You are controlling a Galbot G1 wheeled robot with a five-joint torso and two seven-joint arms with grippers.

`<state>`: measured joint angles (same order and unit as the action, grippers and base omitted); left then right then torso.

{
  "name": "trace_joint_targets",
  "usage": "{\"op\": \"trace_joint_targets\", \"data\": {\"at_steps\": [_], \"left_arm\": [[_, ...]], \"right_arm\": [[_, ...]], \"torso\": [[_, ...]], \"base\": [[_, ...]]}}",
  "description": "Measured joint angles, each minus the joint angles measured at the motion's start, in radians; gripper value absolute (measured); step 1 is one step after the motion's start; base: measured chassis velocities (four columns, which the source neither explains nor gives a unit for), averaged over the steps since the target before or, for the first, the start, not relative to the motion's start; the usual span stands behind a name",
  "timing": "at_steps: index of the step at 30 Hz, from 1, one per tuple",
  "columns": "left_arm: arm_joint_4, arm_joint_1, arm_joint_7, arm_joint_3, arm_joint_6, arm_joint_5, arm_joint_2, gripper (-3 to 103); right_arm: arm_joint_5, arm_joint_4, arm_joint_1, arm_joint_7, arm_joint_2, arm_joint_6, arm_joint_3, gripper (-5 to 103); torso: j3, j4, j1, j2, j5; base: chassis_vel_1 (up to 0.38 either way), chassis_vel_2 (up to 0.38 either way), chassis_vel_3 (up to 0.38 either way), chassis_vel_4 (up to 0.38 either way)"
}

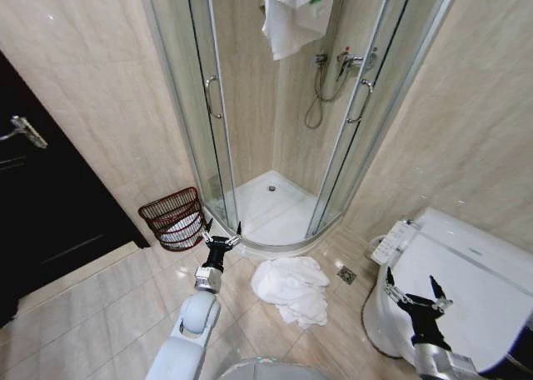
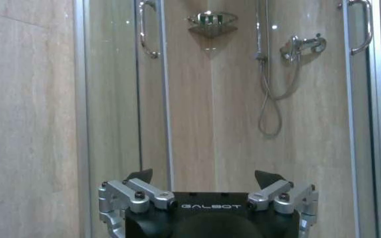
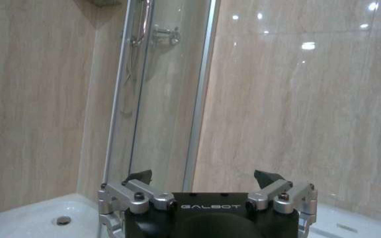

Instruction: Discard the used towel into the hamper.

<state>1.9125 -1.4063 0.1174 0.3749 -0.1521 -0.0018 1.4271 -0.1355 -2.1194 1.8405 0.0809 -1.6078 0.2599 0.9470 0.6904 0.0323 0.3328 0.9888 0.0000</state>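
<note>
One used towel (image 1: pixel 293 288), white, lies crumpled on the tiled floor (image 1: pixel 125 305) just outside the curved shower enclosure (image 1: pixel 275 113), between the two arms and untouched by either.

Left gripper (image 1: pixel 222 229): raised over the floor between the hamper and the shower's threshold, jaws released and spread wide, grasping nothing. Its wrist view looks level into the shower wall, not down at the cloth.

Right gripper (image 1: pixel 414 294): held above the toilet (image 1: pixel 475 272), jaws likewise released, empty.

Step in hand, by my judgement: the pick-up is not yet made. To do it well, the nearer arm should tilt its jaws downward and come in over the thickest bunch of folds, closing on a good handful so the trailing ends lift clear and do not drag or snag on the hamper's rim.

Containers:
- Hamper (image 1: pixel 173 217), dark reddish openwork, stands against the wall just beside the shower, near the left gripper. Something pale shows through its weave; what it is I cannot tell.
- Shower tray (image 1: pixel 279 209), white, bare but for its drain.
</note>
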Motion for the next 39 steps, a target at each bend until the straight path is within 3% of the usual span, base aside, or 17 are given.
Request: {"op": "trace_joint_targets", "data": {"at_steps": [27, 30, 32, 35, 39], "left_arm": [[0.006, 0.009, 0.003, -0.023, -0.003, 0.004, 0.026, 100], [-0.009, 0.026, 0.058, -0.012, 0.032, 0.051, 0.027, 100], [-0.023, 0.043, 0.054, -0.002, 0.040, 0.054, 0.018, 100], [-0.074, 0.104, -0.028, 0.021, 0.047, -0.036, -0.028, 100], [-0.094, 0.147, -0.060, 0.023, 0.063, -0.119, -0.068, 100]], "right_arm": [[-0.045, -0.049, 0.016, -0.002, 0.018, -0.029, 0.025, 100], [-0.054, -0.053, 0.017, 0.012, 0.018, -0.029, 0.021, 100], [-0.059, -0.054, 0.018, 0.017, 0.020, -0.028, 0.021, 100], [-0.076, -0.056, 0.022, 0.025, 0.030, -0.020, 0.026, 100], [-0.115, -0.065, 0.031, 0.047, 0.046, -0.022, 0.027, 100]], "torso": [[0.056, 0.0001, 0.047, 0.104, 0.0001], [0.066, 0.0001, 0.055, 0.122, 0.0000], [0.068, 0.0002, 0.058, 0.127, -0.0001], [0.074, 0.0000, 0.063, 0.137, -0.0001], [0.083, -0.0001, 0.070, 0.154, -0.0002]], "base": [[-0.001, 0.000, -0.002, -0.001], [0.000, 0.000, 0.000, 0.000], [0.000, 0.000, 0.000, 0.000], [0.000, 0.000, 0.000, 0.000], [0.000, 0.000, 0.000, 0.000]]}}
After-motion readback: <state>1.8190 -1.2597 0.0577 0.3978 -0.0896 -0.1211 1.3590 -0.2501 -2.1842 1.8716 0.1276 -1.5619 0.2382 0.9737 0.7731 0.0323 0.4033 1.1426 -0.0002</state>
